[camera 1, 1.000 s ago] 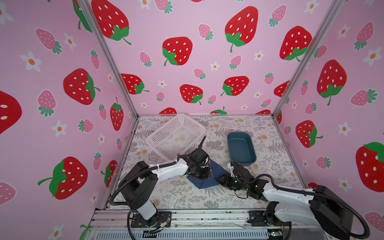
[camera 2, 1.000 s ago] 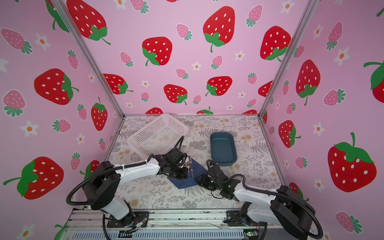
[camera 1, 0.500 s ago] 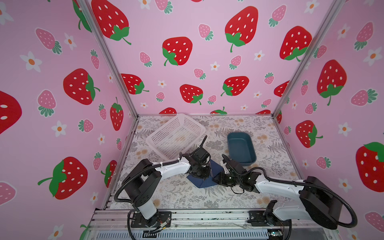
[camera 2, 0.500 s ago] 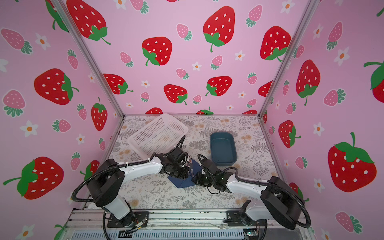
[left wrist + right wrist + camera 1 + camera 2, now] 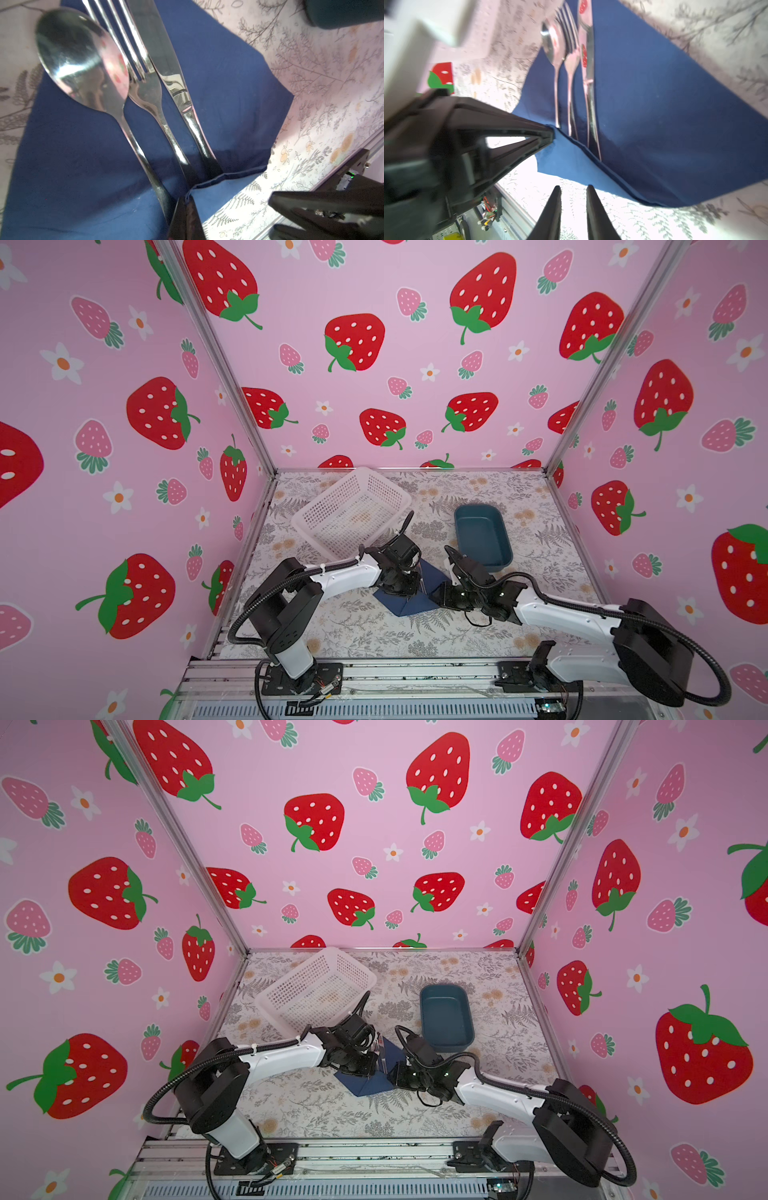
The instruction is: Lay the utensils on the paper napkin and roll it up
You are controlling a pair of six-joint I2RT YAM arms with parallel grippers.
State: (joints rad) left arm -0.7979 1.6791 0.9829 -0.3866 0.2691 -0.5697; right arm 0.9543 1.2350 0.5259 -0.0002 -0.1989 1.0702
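Pink walls covered in fat red strawberries box the whole thing in, and the tabletop (image 5: 365, 639) wears a pale cloth with a grey fern-and-flower print. Nearest the camera is a ribbed aluminium rail (image 5: 415, 674) with both white-and-black arms bolted to it.

Just past that, mid-table, sits the paper napkin (image 5: 409, 605). It's matte navy and soft-looking, lying corner-on like a diamond with its near side folded up into a flap. The left gripper (image 5: 185, 207) is pinched tight on the flap's doubled edge, black wedge fingers fully together with the paper between them. From the other side comes the right gripper (image 5: 574, 197). Its two slim tapered fingers stand a narrow gap apart with nothing in between. The tips are right at the flap's edge, but I can't tell if they touch it.

On the napkin the utensils (image 5: 571, 72) lie side by side, mirror-shiny steel picking up strawberry reflections: spoon (image 5: 83, 62), fork (image 5: 145, 91), knife (image 5: 166, 62). Their handle ends disappear under the flap, and the spoon's oval bowl runs off the napkin onto the cloth.

Farther back on the right there's a smooth teal plastic tray (image 5: 482, 539) with rounded corners. Back left is a white lattice plastic basket (image 5: 353, 510), sitting skewed.
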